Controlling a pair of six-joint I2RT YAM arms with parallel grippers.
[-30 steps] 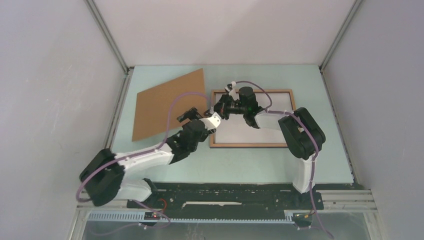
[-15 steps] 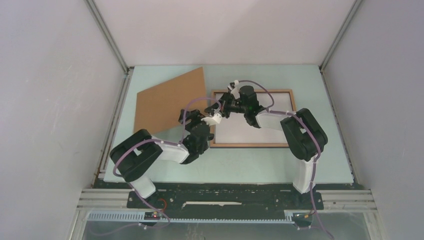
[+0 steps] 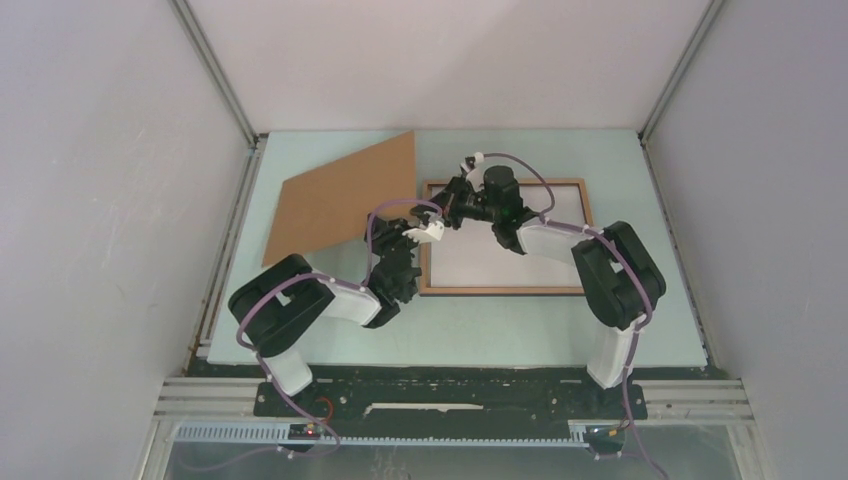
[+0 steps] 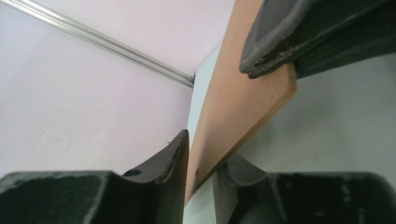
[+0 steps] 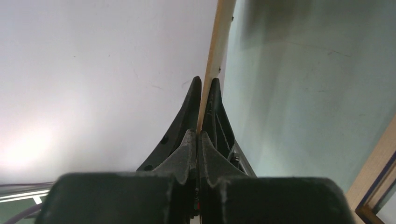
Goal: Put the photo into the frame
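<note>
With the right claw (image 5: 205, 83) pinched together on the thin edge of the backing board (image 3: 330, 205), gripped that brown sheet at its right side, just beside the frame (image 3: 500, 290). Found the frame flat on the desk (image 3: 500, 335), light wood face up, right of centre. Showed a plain white rectangle filling its opening, read here as the photo (image 3: 490, 262) lying back up, printed side out of sight. Caught one frame corner in the right wrist view, a dark navy line running inside the pale wood.

Set the left claw (image 4: 201, 149) astride the same board edge, a little along from the right claw's grip, one dark finger (image 4: 173, 158) at each face and very close to it. Could not tell whether those fingers pressed the board or stood just clear of it.

Had the board tilted, its right edge raised off the desk and its far side spread toward the left wall (image 3: 120, 220). Reached both arms inward from the near edge, meeting over the strip between board and frame.
</note>
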